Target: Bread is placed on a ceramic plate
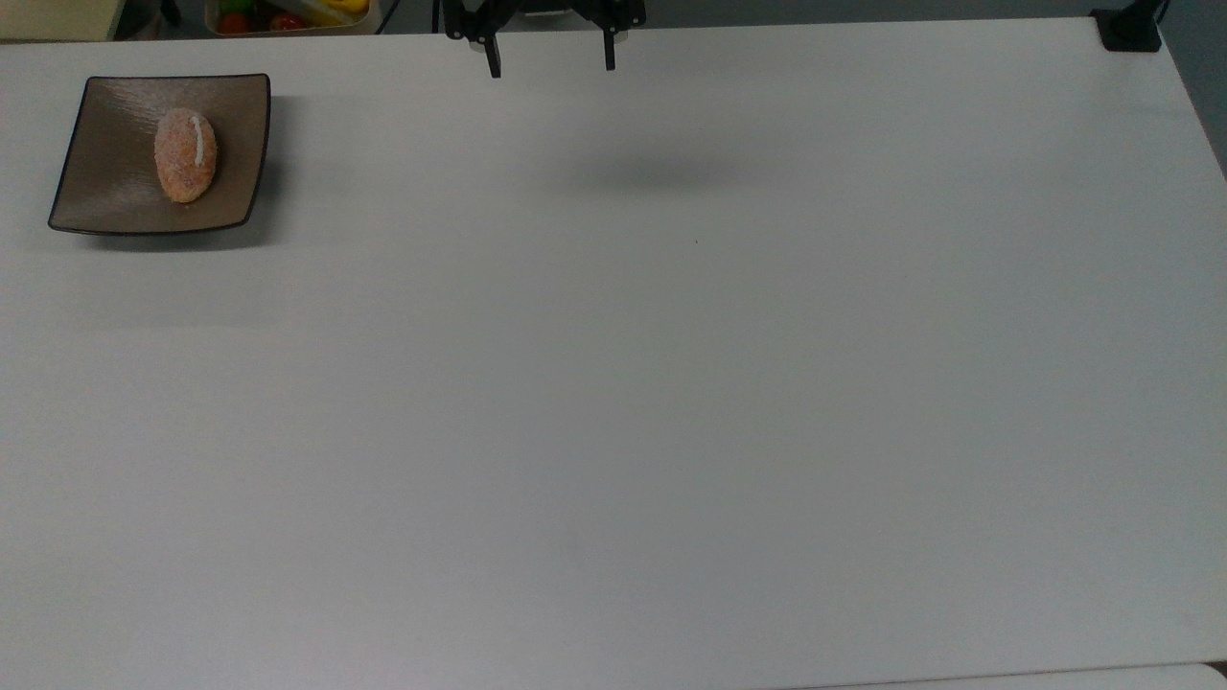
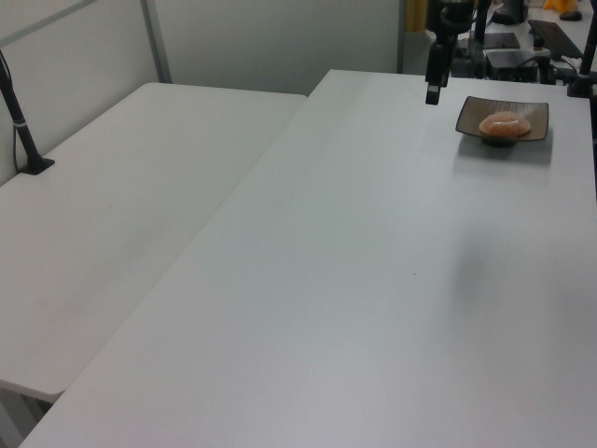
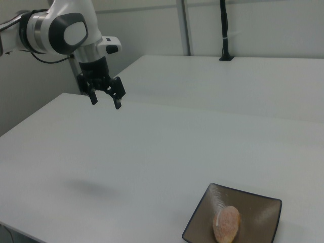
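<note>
Soft, even light from above. The ceramic plate (image 1: pixel 115 182) throws a faint shadow on the table (image 1: pixel 671 402); another blurred shadow lies near its far edge.

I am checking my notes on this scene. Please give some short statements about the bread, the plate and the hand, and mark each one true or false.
1. The bread lies on the ceramic plate. True.
2. The hand is shut on the bread. False: it is open and holds nothing, well apart from the plate.
3. In the top view the plate sits near the top left corner of the table. True.
4. The plate is round and white. False: it is square and brown-grey with a thin dark rim.
5. The bread has a white stripe along its top. True.
6. In the right view the hand rests flat on the table. False: it hangs above the surface.
</note>
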You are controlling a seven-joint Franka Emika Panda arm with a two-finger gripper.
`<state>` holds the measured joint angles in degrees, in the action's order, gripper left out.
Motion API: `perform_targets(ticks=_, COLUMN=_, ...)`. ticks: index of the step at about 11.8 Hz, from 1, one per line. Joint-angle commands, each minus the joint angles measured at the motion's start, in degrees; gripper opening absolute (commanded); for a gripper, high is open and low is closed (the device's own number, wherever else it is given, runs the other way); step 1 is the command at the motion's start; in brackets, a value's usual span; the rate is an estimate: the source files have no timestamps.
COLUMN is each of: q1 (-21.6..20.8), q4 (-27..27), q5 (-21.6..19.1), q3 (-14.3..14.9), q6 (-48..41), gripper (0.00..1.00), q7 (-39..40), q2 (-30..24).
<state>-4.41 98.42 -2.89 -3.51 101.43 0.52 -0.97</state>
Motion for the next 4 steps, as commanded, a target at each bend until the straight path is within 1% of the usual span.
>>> perform_targets(ticks=1, q1=-0.86, q4=1.95, q5=0.07, q3=1.84, q6=0.00, gripper=1.00, q7=2.99, q2=-1.85)
perform_targets(ticks=4, q1=-0.77, q4=1.77, q5=0.07, q3=1.84, q6=-0.26, gripper=1.00, q7=2.55, q2=-1.93)
